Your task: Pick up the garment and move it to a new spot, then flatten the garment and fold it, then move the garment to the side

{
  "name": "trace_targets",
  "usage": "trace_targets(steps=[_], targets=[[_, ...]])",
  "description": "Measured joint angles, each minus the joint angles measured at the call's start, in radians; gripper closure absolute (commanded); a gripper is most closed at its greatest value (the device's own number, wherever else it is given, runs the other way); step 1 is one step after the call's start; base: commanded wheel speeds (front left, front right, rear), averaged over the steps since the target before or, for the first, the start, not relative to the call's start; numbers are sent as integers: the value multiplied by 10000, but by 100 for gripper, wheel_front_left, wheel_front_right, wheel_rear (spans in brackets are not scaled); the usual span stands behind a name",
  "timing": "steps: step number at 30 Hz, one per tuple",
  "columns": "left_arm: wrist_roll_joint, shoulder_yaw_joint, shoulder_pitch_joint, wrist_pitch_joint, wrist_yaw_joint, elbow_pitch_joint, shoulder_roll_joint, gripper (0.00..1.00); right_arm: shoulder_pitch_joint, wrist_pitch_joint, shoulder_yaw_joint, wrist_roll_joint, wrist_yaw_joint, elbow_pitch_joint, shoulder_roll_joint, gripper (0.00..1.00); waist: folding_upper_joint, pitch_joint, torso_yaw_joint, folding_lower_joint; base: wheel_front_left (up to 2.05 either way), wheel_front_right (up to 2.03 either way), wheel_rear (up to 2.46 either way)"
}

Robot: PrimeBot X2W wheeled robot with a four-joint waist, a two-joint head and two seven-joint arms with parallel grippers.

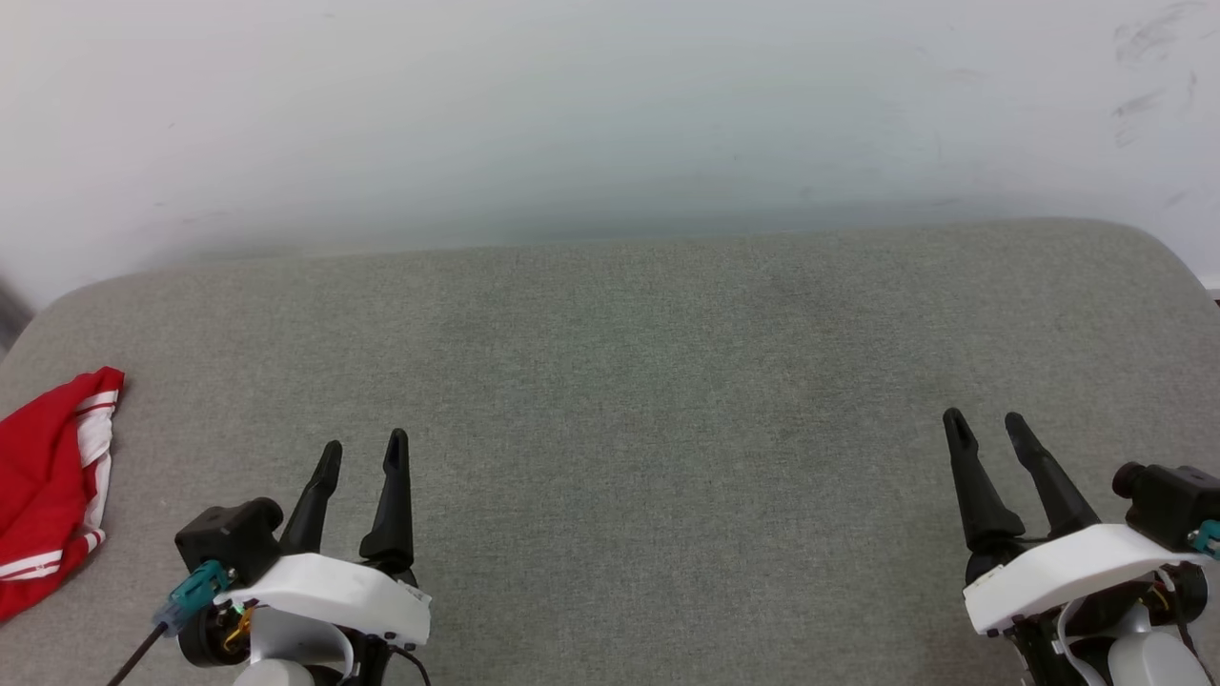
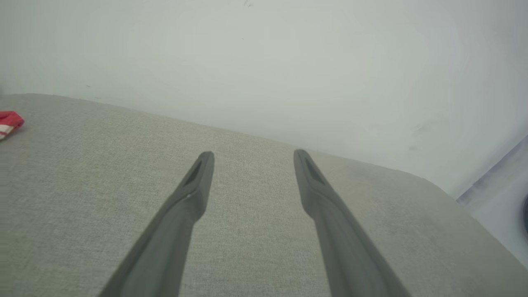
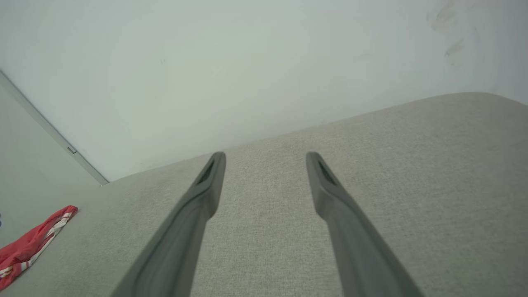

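Left fingers (image 1: 392, 495), right fingers (image 1: 972, 486) spread (empty); garment (image 1: 43, 495) far left.

Soft thin fabric garment (image 1: 43, 486), at the worktop's left edge: red body, white panel, red-and-white striped trim.
Padded woven-fabric worktop (image 1: 620, 381): plain grey-beige, faintly mottled.
Left pincer (image 1: 362, 446) and right pincer (image 1: 982, 419): matt black fingers, white casing behind, teal connector (image 1: 195, 586).
Painted wall (image 1: 572, 114) behind the worktop: off-white, dark scuffs at upper right.
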Motion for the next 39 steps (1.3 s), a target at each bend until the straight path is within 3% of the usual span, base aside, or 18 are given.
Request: trace_targets(steps=[27, 39], targets=[[2243, -230, 10, -614, 324, 228, 71, 0, 61, 94, 270, -2644, 0, -311, 104, 0, 0, -14, -15, 0, 0, 0, 0], [2941, -178, 10, -865, 385, 378, 6, 0, 72, -81, 17, -2986, 0, -314, 433, 0, 0, -29, -28, 0, 0, 0, 0]])
